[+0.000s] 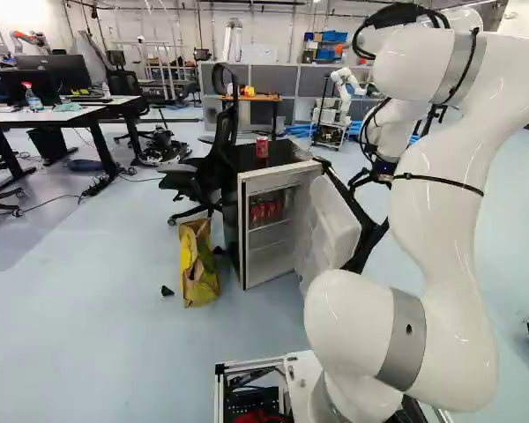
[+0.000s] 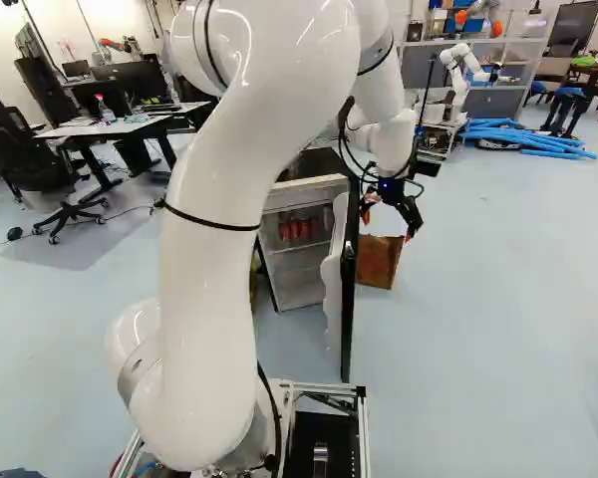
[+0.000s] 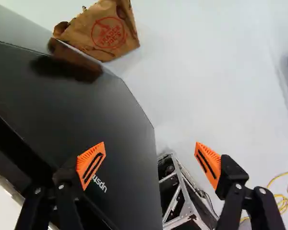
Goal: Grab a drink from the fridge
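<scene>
Lone can: red can (image 1: 262,147) atop the fridge (image 1: 286,155), visible only in the left base view.
Drinks: red cans (image 1: 266,212) on an inside shelf.
Door: open door (image 1: 333,225); if I reach inward across it, my wrist could push it shut.
Paper bag: brown bag (image 2: 380,261), hidden in the left base view.
Wrist: end effector (image 3: 151,158) wide open, empty, outside the door.
</scene>
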Tool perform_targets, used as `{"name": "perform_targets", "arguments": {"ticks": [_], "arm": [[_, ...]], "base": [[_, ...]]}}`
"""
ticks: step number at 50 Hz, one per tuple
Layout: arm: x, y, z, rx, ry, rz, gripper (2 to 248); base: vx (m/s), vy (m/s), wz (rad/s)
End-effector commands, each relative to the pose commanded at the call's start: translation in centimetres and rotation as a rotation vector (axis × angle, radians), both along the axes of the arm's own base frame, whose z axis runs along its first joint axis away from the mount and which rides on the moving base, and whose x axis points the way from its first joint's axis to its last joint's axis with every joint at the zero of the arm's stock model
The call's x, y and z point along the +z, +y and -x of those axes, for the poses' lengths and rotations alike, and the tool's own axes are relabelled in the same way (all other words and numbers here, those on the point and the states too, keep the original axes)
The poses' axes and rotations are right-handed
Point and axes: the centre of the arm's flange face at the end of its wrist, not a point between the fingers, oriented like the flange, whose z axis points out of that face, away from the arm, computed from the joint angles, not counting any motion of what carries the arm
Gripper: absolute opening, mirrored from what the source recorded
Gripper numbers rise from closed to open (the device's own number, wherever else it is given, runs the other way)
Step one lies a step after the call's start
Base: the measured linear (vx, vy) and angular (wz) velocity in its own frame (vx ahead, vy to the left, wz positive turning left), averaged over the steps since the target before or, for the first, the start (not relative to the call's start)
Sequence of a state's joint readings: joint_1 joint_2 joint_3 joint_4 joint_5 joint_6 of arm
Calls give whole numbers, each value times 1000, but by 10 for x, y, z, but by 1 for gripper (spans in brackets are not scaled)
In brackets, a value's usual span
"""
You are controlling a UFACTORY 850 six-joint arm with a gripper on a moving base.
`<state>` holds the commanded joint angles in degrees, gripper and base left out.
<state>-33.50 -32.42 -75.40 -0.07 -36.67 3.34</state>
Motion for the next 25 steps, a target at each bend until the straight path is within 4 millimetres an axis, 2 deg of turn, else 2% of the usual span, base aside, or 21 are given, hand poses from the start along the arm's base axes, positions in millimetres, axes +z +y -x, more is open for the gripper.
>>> {"name": "perform_targets", "arguments": {"ticks": [25], "arm": [[0,40,18,40,4,-3,247]], "base": [[0,0,0]]}}
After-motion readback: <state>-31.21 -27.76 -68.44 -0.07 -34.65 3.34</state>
